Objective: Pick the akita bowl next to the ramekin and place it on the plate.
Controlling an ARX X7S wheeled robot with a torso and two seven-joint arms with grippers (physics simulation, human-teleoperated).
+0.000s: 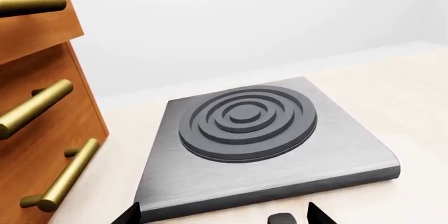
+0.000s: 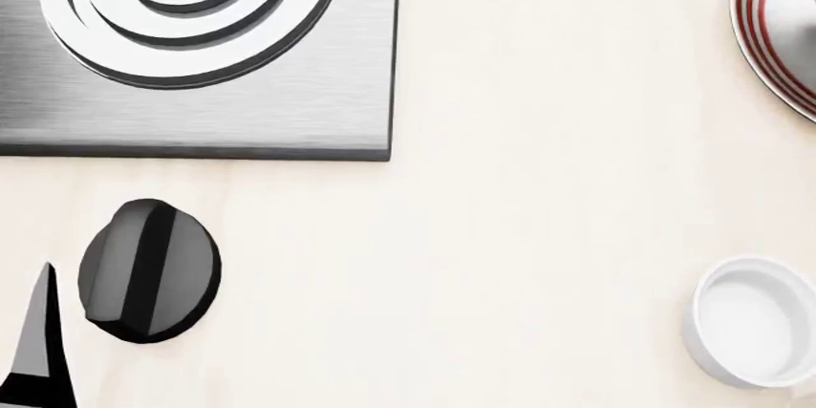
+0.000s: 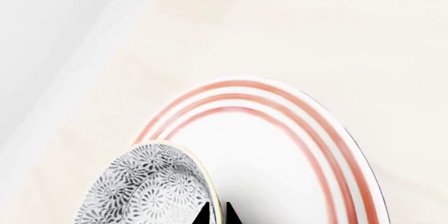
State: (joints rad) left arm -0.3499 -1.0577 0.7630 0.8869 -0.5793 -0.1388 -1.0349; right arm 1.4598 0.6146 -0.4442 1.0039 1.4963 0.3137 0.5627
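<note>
The akita bowl (image 3: 144,190), white with a dark-grey floral pattern, shows in the right wrist view. My right gripper (image 3: 217,214) is shut on its rim, one finger inside and one outside. The bowl is over the near-left part of the plate (image 3: 294,161), a white plate with red rings; whether they touch I cannot tell. In the head view the plate (image 2: 781,35) is cut off at the far right edge, and the plain white ramekin (image 2: 755,320) stands at the near right. My left gripper (image 1: 224,216) is open and holds nothing, near a burner.
A grey burner slab (image 2: 255,93) with raised rings lies at the far left, and a black round knob (image 2: 148,270) sits in front of it. One left finger (image 2: 36,346) shows beside the knob. Wooden drawers (image 1: 42,124) with brass handles stand by the burner.
</note>
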